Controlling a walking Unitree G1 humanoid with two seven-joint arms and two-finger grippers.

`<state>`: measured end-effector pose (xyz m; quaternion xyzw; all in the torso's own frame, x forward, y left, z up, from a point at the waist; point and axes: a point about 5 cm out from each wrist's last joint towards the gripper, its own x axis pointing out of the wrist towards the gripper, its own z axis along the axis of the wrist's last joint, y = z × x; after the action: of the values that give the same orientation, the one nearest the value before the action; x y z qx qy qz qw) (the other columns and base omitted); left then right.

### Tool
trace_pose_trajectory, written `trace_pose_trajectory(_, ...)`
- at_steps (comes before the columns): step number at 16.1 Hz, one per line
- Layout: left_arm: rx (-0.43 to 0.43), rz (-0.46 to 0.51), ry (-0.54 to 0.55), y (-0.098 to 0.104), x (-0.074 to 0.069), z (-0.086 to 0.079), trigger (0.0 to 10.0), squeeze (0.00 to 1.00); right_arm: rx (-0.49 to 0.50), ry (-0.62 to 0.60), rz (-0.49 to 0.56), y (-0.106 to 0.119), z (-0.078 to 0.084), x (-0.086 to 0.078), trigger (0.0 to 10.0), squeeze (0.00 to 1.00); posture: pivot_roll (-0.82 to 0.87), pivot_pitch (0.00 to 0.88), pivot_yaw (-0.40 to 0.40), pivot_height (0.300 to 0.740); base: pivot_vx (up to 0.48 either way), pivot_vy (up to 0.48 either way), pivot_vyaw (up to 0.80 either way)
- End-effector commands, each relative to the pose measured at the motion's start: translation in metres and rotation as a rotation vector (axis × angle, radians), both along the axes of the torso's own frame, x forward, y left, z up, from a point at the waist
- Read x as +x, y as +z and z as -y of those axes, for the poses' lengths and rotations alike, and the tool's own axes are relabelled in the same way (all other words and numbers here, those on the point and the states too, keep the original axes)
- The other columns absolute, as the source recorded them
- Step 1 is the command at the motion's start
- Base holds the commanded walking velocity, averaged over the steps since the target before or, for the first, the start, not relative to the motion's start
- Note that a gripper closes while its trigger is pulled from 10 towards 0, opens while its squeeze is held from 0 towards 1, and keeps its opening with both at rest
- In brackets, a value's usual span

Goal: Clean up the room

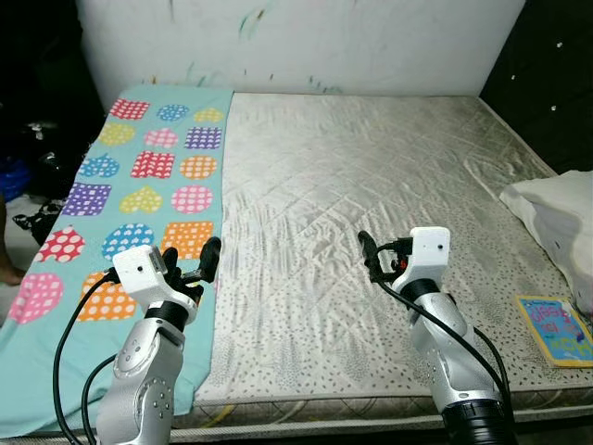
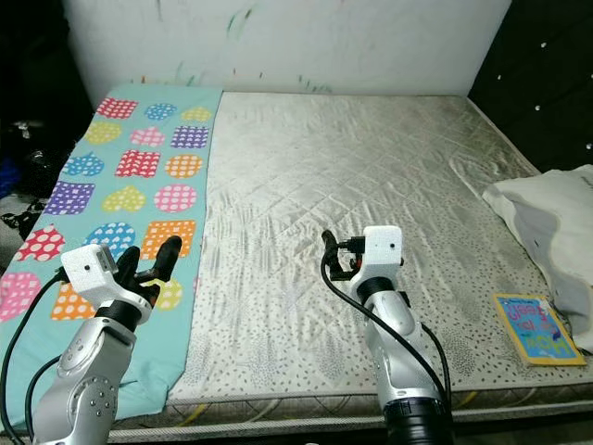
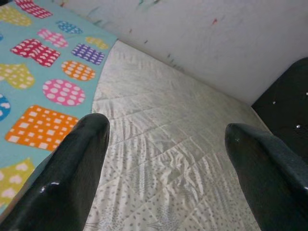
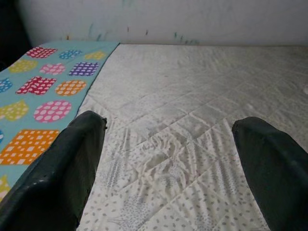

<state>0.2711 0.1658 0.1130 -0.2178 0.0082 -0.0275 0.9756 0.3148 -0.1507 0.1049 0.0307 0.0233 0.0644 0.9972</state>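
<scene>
A thin, colourful picture book (image 1: 554, 330) lies flat at the mattress's (image 1: 371, 185) near right edge, light and stiff, best pinched at an overhanging edge. Both end effectors, left (image 1: 190, 264) and right (image 1: 372, 260), hover open and empty.

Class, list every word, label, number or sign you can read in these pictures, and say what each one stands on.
None can be read.
Book on the mattress near its right edge: the cover carries a coloured title, too small and blurred to read.
Blanket: only dotted hearts and shapes, no words.
Wall: scribbled coloured marks, no letters that can be made out.
</scene>
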Motion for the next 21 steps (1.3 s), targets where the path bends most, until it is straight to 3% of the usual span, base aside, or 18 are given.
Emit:
trace_pose_trajectory(1,-0.002,0.002,0.003,0.0003,0.0013,0.0001,10.0,0.0,-0.001,-0.015,-0.001,0.0002,0.0034,0.0019,10.0,0.0,-0.02,0.074,-0.04,0.74,0.0,0.0,0.0)
trace_pose_trajectory(21,-0.003,0.002,0.022,0.0004,0.0031,-0.0007,10.0,0.0,-0.007,0.004,0.013,0.0028,-0.0001,0.0054,10.0,0.0,-0.02,0.078,-0.05,0.74,0.0,0.431,0.0)
